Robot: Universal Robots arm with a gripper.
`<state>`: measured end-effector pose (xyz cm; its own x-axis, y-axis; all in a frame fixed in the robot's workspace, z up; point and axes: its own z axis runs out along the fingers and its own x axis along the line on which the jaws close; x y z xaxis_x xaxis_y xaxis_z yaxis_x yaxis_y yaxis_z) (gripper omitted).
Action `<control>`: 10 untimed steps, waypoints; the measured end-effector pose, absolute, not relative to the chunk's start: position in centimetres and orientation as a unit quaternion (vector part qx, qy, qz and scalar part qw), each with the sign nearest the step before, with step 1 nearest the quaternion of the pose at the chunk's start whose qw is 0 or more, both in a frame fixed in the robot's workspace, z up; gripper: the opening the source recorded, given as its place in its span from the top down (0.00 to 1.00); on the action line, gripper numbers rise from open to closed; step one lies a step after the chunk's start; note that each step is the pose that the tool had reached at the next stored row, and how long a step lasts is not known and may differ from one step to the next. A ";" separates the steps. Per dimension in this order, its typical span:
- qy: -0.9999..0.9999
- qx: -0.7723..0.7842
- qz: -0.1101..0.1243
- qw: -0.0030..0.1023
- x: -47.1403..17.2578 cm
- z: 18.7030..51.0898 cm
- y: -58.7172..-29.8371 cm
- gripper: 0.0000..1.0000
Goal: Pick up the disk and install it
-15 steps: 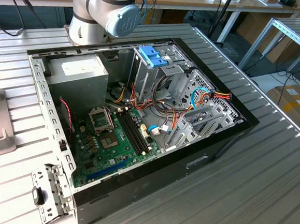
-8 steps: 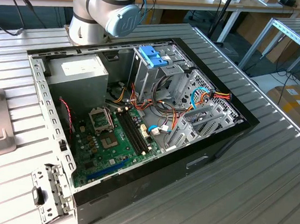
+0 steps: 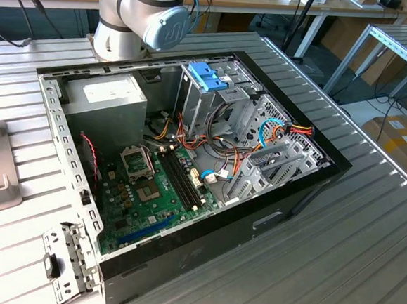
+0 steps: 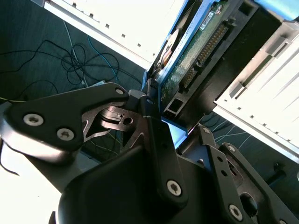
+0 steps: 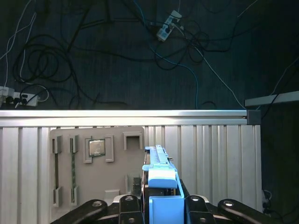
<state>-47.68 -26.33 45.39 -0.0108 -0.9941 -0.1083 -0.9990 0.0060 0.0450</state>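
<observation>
Gripper (image 5: 163,207) is closed on the disk (image 5: 161,179) — pinched from both sides at the light-blue rails, with the disk standing on edge between the fingers. The disk is clear of any surface. Beyond it in the first wrist view lie the ribbed metal table (image 5: 210,154) and a grey parts tray (image 5: 121,163).

Step in hand, as I judge it: carrying the gripped disk to the open computer case (image 3: 240,225).

- The rails are plastic and likely to flex, so the pinch should be firm and centred. An off-centre hold could let the disk pivot.
- Travel slow and level, with no sudden wrist turns.
- The disk's long edges should be squared to the drive cage (image 3: 273,157) before any contact.
- The loose cables (image 3: 279,130) beside the cage could snag.

Views compared:

- Second wrist view gives the disk's underside: the green circuit board (image 4: 196,51), a connector row, and one finger (image 4: 159,140) hard against the disk's edge. This is the best check on the grip.
- First wrist view gives the rail's upper edge and the tray beyond it.
- Exterior view gives the case interior, the cage and the arm (image 3: 155,11)
</observation>
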 end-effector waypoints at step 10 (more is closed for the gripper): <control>0.709 -0.703 0.054 0.023 -47.7 46.0 -26.3 0.63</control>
